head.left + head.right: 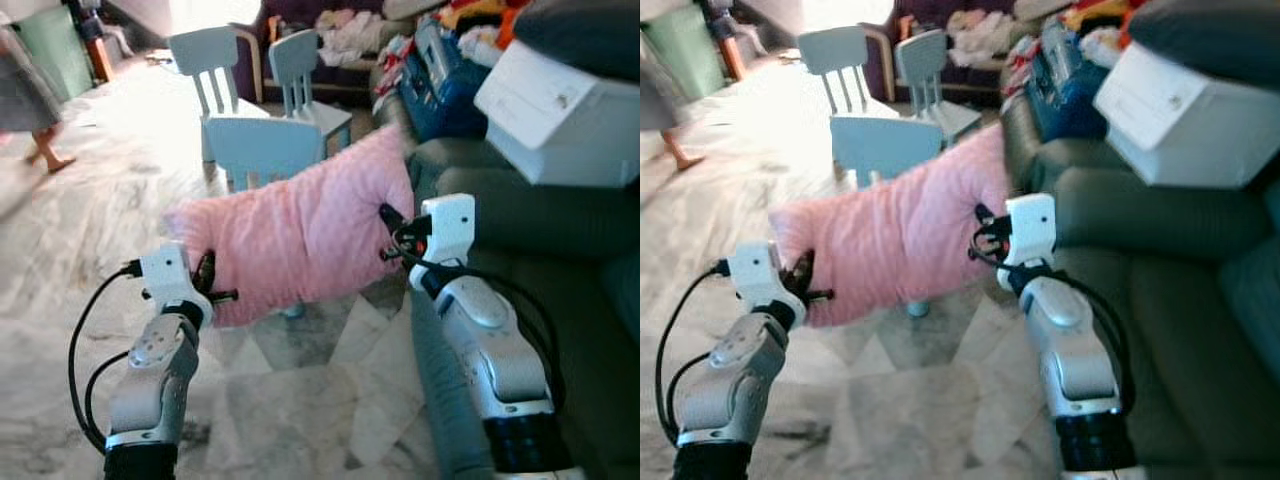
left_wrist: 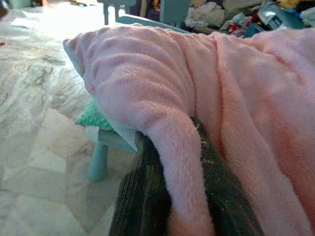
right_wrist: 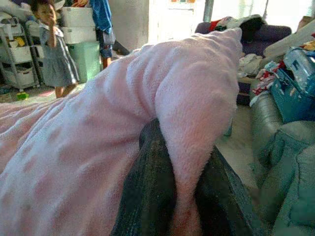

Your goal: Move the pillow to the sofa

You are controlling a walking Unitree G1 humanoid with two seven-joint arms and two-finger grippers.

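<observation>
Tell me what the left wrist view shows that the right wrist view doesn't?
Left wrist view alone: a pale blue chair leg on the marble floor, beside the left hand pinching a fold. Right wrist view alone: a person in a grey dress, a green bin, the grey-green sofa, and the right hand. Both share the fluffy pink pillow, gripped between black fingers.

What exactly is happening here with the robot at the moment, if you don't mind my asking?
The robot holds a pink pillow up off the floor between both arms. Its left hand pinches the pillow's lower left corner, and its right hand pinches the right edge; each wrist view shows pink fabric clamped between the black fingers. The dark green sofa is to the robot's right, and the pillow is not on it yet. Pale blue children's chairs stand behind.
</observation>
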